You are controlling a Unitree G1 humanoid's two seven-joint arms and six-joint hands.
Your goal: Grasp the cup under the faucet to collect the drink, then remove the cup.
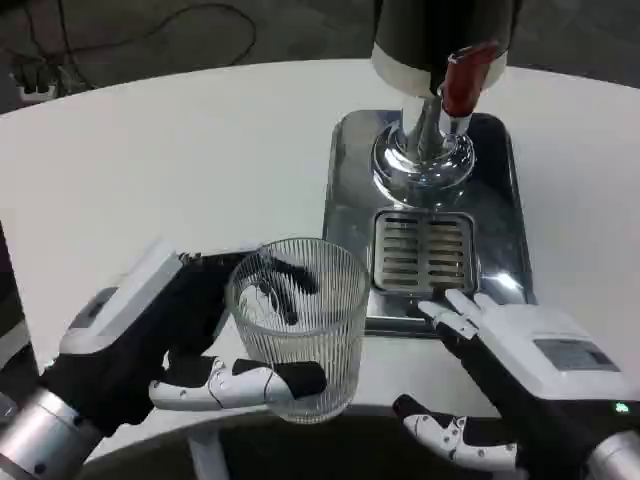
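Observation:
A clear ribbed glass cup [300,325] is held up above the table, left of the drip tray. My left hand [165,345] grips it, with a thumb across its front and fingers seen through the glass behind. The drink dispenser [440,60] rises at the back with a red tap handle [466,80] above a chrome base. Below it lies the slotted drip grate [423,250] on a shiny steel tray [345,190]. My right hand [520,375] hovers at the tray's front right corner, fingers apart, holding nothing.
The white round table [150,170] spreads wide to the left. Dark floor with cables [150,30] lies beyond the far edge. The table's front edge runs just under both hands.

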